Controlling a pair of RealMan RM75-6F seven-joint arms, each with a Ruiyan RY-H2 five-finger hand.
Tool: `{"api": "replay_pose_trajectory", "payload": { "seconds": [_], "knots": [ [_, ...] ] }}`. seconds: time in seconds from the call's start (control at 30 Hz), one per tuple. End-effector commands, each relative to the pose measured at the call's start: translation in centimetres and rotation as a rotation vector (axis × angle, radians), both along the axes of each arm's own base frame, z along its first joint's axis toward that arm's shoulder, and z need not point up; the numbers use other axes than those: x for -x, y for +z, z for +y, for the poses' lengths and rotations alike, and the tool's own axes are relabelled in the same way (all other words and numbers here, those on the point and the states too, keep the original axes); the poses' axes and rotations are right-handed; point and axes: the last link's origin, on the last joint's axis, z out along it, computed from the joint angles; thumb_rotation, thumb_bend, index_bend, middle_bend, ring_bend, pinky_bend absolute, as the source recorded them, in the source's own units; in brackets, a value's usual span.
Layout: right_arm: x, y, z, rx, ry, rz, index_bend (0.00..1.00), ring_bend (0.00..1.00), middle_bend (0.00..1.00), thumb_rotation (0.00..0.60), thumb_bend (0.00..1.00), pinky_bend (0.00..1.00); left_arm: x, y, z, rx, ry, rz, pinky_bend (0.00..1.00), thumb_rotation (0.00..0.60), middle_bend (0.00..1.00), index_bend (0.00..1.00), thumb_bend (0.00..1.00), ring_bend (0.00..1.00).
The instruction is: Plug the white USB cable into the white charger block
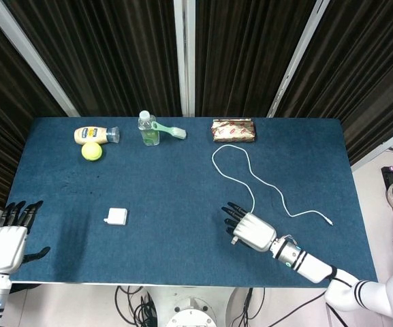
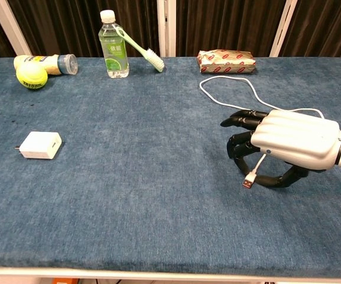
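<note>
The white charger block (image 1: 116, 216) (image 2: 40, 145) lies flat on the blue table at the front left. The white USB cable (image 1: 240, 167) (image 2: 232, 93) snakes over the right half of the table. My right hand (image 1: 250, 230) (image 2: 291, 142) holds the cable near its USB plug (image 2: 250, 180), which sticks out down-left between the fingers and the curled thumb. The plug is well to the right of the charger block. My left hand (image 1: 7, 240) hovers at the front left corner, fingers spread, holding nothing; it shows only in the head view.
Along the back edge stand a yellow squeeze bottle (image 1: 94, 134), a tennis ball (image 1: 91, 151), a water bottle (image 1: 147, 128) with a green toothbrush (image 1: 170, 130) leaning on it, and a wrapped snack packet (image 1: 233, 129). The cable's small far connector (image 1: 329, 221) lies at the right.
</note>
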Motion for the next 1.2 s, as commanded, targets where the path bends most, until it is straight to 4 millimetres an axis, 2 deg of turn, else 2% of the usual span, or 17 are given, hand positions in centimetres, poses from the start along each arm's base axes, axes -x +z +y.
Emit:
{"api": "replay_pose_trajectory", "payload": {
  "seconds": [0.03,0.33,0.67,0.93,1.2],
  "knots": [
    [0.0,-0.1,0.0,-0.004,-0.002,0.000,0.54,0.05,0.32,0.600,0.32,0.00,0.0,0.0,0.0,0.000,0.001,-0.001,0.01,0.600,0.13,0.09,0.10,0.03],
    [-0.1,0.1,0.1,0.004,0.005,-0.006,0.60,0.15,0.42,0.600,0.45,0.00,0.1,0.1,0.0,0.002,-0.002,-0.001,0.01,0.600,0.13,0.09,0.10,0.03],
    [0.2,2.6,-0.5,0.100,-0.040,-0.051,0.62,0.23,0.50,0.600,0.51,0.00,-1.3,0.3,1.8,0.032,-0.072,0.031,0.01,0.600,0.13,0.09,0.10,0.03],
    [0.9,4.4,-0.7,0.152,-0.121,-0.094,0.64,0.25,0.52,0.600,0.52,0.00,-4.7,-0.6,5.9,0.131,-0.204,0.073,0.01,0.600,0.13,0.09,0.10,0.03],
    [1.9,6.3,-0.8,0.215,-0.171,-0.115,0.64,0.25,0.53,0.600,0.52,0.00,-9.5,-4.7,11.7,0.323,-0.320,0.104,0.02,0.600,0.13,0.09,0.09,0.03]
  ]
}}
